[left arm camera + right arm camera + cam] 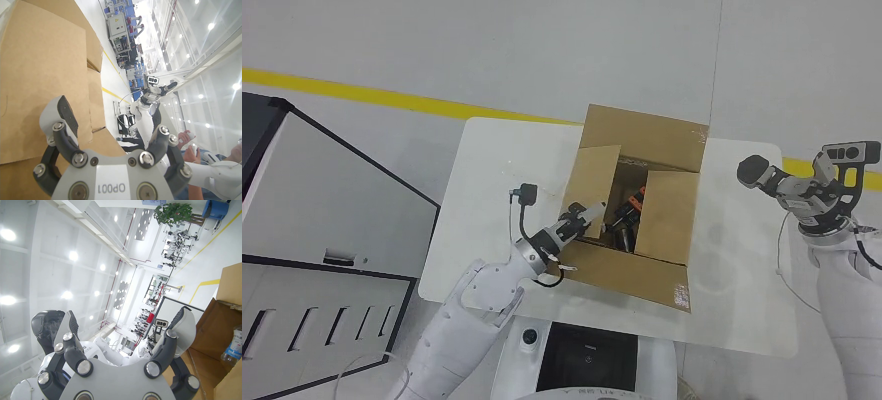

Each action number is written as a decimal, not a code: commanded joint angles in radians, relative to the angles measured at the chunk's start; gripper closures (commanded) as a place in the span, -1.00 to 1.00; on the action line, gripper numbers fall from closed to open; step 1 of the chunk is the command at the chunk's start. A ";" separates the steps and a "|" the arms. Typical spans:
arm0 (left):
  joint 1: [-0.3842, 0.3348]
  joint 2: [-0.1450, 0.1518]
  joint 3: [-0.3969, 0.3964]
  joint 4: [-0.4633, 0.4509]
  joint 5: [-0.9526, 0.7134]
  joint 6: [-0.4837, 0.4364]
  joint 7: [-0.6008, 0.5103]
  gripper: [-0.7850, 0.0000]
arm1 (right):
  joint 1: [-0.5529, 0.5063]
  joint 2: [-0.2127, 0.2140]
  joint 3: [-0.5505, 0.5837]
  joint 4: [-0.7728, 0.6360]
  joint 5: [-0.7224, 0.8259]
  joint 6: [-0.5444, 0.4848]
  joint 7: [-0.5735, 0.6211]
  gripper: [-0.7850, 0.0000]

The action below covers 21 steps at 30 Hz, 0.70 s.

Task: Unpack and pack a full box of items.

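Risk: your left hand (580,217), spread wide, hung just beside the box (632,272) flap (592,185); any nudge could've crumpled it.

The top view was evenly and brightly lit from overhead, the white table (492,190) near washed out and the inside of the cardboard box (647,130) at the frame's centre falling into deep shade. In both wrist views round ceiling lamps (73,255) flared into white glare, and straight beams (98,234) and box edges bowed toward the picture edges.
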 commanded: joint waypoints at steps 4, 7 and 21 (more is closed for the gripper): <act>-0.018 0.004 0.005 0.011 0.116 0.074 -0.023 -1.00 | 0.000 0.000 0.000 0.000 0.000 0.000 0.000 -1.00; -0.045 -0.005 0.036 0.004 0.076 0.124 -0.006 -0.84 | 0.000 0.000 0.000 0.000 0.000 0.000 0.000 -1.00; -0.213 -0.051 0.170 0.201 0.131 0.212 0.127 -1.00 | 0.000 0.000 0.000 0.000 0.000 0.000 0.000 -1.00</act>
